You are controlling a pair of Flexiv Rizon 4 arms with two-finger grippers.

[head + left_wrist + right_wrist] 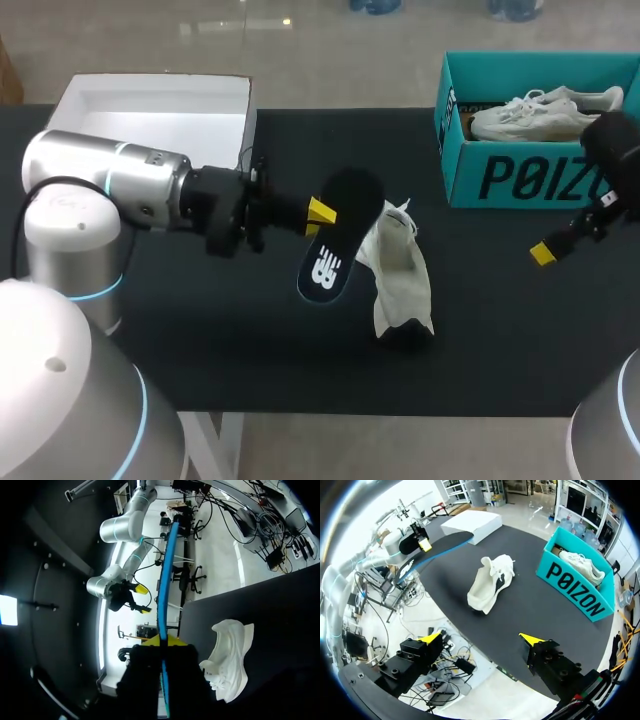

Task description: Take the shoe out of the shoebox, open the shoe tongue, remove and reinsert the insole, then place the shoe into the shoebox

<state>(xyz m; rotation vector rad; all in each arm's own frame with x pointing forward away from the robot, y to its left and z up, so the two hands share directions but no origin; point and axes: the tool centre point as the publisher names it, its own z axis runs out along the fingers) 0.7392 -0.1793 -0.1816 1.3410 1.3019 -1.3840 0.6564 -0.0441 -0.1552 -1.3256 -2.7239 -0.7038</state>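
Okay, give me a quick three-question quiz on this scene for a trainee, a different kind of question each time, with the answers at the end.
1. Multiple choice: the left gripper is shut on A) the insole, B) a loose lace, C) nothing.
2. True or false: the right gripper is open and holds nothing.
3. Fill in the blank: the white shoe beside the insole lies on the ____, outside the teal shoebox.

Key: 1 A. 2 True. 3 The table.
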